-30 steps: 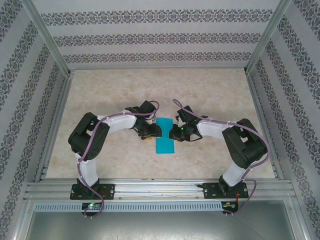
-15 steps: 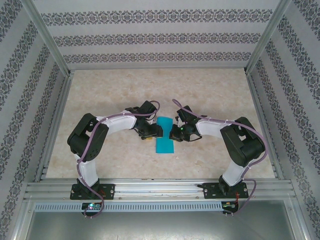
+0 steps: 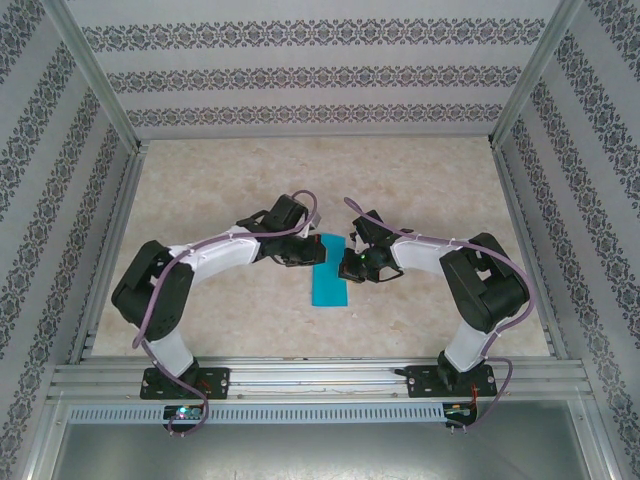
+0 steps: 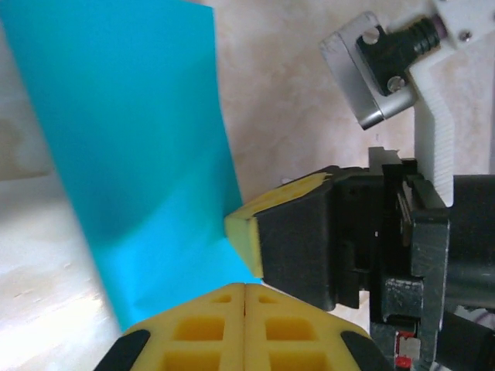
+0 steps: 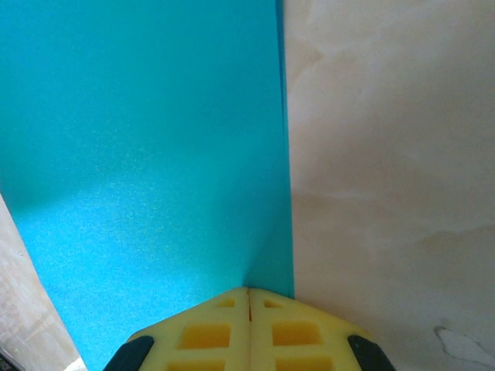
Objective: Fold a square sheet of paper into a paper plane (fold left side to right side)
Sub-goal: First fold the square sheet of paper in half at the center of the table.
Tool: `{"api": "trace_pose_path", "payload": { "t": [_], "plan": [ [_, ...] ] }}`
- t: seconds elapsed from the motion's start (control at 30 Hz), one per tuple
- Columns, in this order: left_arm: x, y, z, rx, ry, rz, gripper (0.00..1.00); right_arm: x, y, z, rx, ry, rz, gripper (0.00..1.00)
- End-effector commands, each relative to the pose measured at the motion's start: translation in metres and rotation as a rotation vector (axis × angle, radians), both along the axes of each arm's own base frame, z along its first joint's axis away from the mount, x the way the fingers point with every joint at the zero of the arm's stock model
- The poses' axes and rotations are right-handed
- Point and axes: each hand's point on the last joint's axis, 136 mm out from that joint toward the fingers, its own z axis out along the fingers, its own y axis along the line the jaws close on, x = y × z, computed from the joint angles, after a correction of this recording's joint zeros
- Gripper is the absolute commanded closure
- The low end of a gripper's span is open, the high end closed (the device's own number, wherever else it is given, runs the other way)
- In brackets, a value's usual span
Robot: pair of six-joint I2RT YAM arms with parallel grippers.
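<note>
At table [image 3: 430, 190] centre, the square sheet of paper [image 3: 329, 275] sits folded to a narrow strip between two closed claws, left claw [image 4: 245, 287] and right claw [image 5: 248, 292], right tips at its edge, left raised above the table; can't tell if the right pinches it. Risk: tips only several cm apart, so a sideways drag could skew the fold or clash claws. Smooth beige marbled top looks slippery; patterned wallpaper walls [image 3: 320, 75], aluminium frame [image 3: 320, 375] around.

Table [image 3: 200, 190]: beige marbled top, metal rails along its edges. One teal-blue sheet of paper [image 3: 329, 273] lies on it near the middle, shaped as a narrow rectangle, long side running near to far, slightly tilted. Bare tabletop all round the sheet.
</note>
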Motion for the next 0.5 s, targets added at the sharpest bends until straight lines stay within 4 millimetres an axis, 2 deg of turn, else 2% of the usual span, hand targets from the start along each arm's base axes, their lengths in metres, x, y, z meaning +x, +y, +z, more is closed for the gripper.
{"api": "trace_pose_path", "payload": {
  "t": [0.0, 0.2, 0.47],
  "plan": [
    [-0.009, -0.018, -0.013, -0.08, 0.05, -0.063, 0.94, -0.025, -0.029, -0.037, -0.174, 0.093, 0.001, 1.0],
    [-0.01, -0.005, -0.047, 0.027, 0.072, -0.055, 0.94, -0.024, -0.029, -0.038, -0.179, 0.097, 0.007, 1.0],
    [-0.016, 0.018, -0.08, 0.158, 0.112, -0.023, 0.94, -0.027, -0.035, -0.042, -0.211, 0.113, 0.019, 1.0]
  ]
}}
